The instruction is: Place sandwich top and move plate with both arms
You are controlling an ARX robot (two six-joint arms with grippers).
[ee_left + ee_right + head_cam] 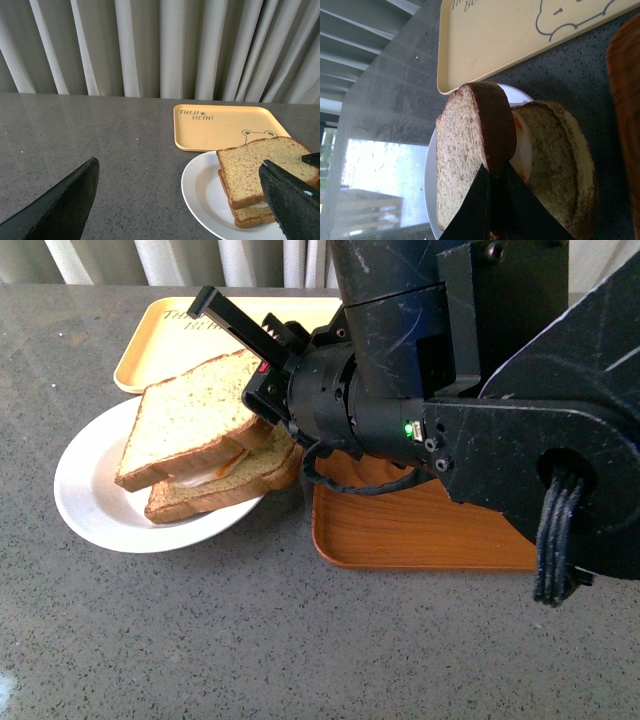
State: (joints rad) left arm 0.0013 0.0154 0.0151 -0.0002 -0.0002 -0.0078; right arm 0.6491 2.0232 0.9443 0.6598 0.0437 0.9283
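The bulky black right arm (500, 440) fills the foreground, reaching over the wooden tray (420, 530) so the right gripper (491, 175) can pinch the sandwich top (185, 420) by its crust edge. The slice lies tilted over the egg-topped slice (215, 492) on the plate (90, 495), apparently held for squaring up before release. The left gripper (179, 165) hovers near the plate, fingers spread wide and empty, probably waiting for the two-armed carry

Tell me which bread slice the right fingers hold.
The upper slice, the sandwich top, tilted, its crust edge pinched between the right arm's fingers. The lower slice lies flat on the plate, ungripped.
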